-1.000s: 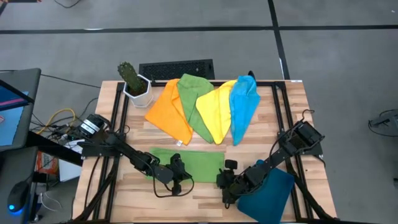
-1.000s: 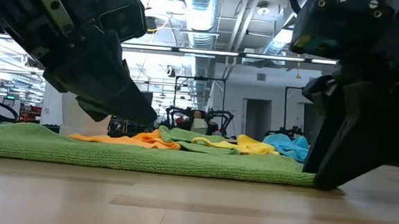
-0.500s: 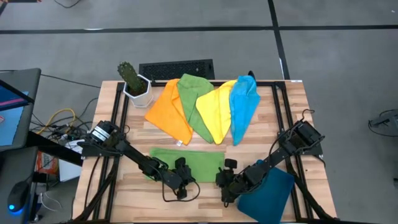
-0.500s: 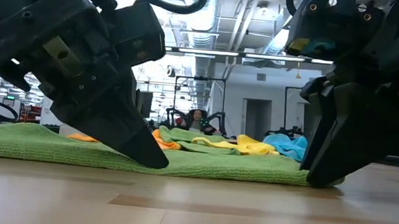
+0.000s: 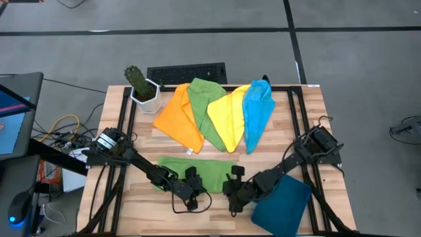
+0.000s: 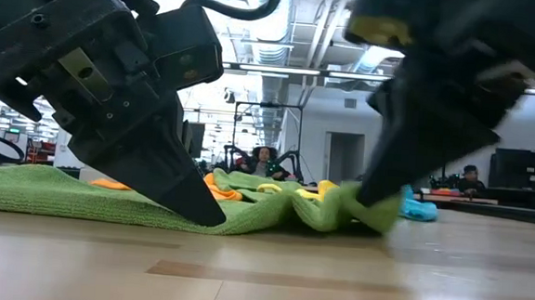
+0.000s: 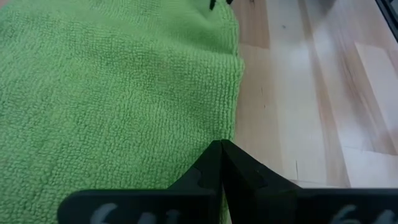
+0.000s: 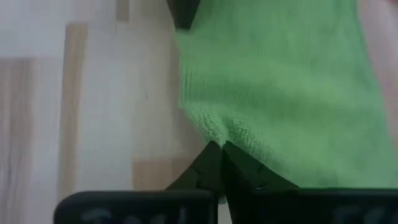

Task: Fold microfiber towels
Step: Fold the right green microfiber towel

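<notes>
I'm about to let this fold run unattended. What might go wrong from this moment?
1. The right gripper pinches only the very edge of the green towel, which is already bunching in the low view; that thin hold may slip as it pulls.
2. The left gripper is shut, pressing the towel's near edge down; if it lifts, the whole towel may drag instead of folding.
3. The teal cloth sits beside the right arm and could be bumped.

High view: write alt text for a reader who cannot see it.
Both arms work the flat green towel at the table's front edge: left gripper pressing its edge, right gripper pinching its corner. Orange, green, yellow and blue towels fan out behind.
</notes>
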Robot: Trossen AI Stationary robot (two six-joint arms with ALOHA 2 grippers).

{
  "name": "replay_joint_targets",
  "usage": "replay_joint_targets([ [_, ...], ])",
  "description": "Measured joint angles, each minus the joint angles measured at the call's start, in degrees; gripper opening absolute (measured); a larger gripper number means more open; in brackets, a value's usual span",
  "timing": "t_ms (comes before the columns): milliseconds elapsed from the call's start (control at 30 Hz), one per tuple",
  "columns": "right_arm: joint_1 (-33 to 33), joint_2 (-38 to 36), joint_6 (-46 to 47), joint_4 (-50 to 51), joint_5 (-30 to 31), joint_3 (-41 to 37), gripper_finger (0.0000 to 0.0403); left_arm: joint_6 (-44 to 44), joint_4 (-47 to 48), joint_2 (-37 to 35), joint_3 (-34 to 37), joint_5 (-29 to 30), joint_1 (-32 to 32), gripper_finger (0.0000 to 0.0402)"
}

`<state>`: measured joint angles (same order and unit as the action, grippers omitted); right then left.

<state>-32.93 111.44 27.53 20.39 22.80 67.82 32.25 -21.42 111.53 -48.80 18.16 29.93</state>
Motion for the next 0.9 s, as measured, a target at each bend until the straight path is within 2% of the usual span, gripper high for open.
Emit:
replay_joint_targets([
  [233, 2.16, 0.00, -8.82, -0.95, 0.09, 4.01, 0.0015, -0.02, 0.04, 0.00, 0.00, -0.74, -0.24, 0.0000],
  [433, 4.45, 0.00, -14.80, -6.26, 0.29, 4.69, 0.0027, -1.47, 0.36, -0.34, 0.00, -1.94, -0.79, 0.0000],
  [600, 5.29, 0.00, -15.10, -5.24, 0.29, 4.69, 0.0025, -1.79, 7.59, -5.14, 0.15, -5.47, -1.07, 0.0000],
  [733, 4.75, 0.00, -15.54, -5.44, 0.12, 4.69, 0.0019, -1.61, 15.28, -11.69, 0.09, -3.37, -0.71, 0.0000],
  [900, 3.97, 0.00, -15.89, -6.56, 1.26, 4.69, 0.0026, -0.74, 21.57, -16.21, 0.20, 3.98, 1.34, 0.0000],
])
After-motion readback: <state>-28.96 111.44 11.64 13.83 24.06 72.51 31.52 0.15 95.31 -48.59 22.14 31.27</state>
